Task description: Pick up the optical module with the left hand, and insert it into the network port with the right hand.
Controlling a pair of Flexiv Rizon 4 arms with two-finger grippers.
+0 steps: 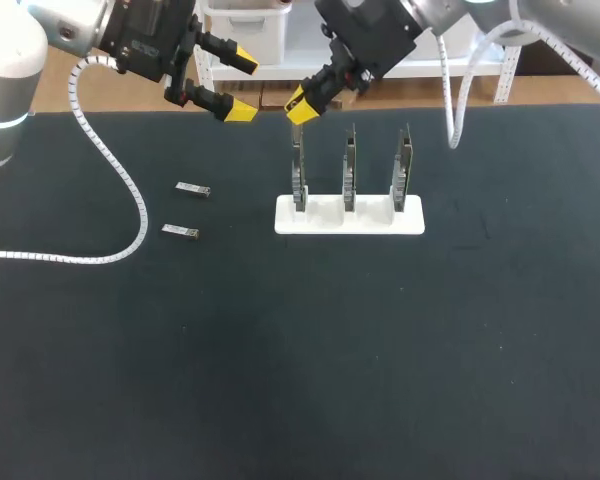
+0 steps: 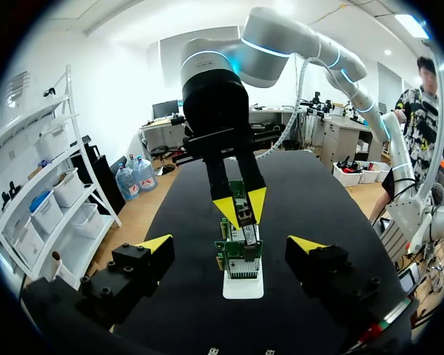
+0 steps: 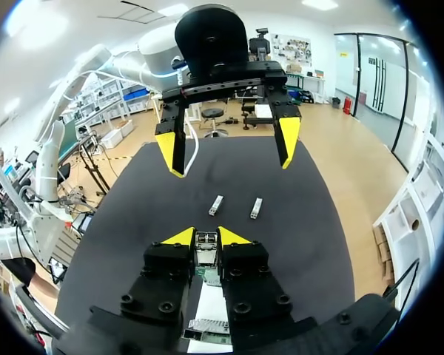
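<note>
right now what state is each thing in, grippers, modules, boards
left gripper: open, empty
right gripper: shut on the held module
held module: clamped between the right fingers, above the boards
two spare modules: lying flat on the table, untouched
three boards: upright in the white stand
white stand: flat on the table

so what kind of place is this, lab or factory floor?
Probably a robotics lab bench: a black-covered table, a white holder with three upright circuit boards, two loose optical modules beside it, and the right gripper shut on a third module.
</note>
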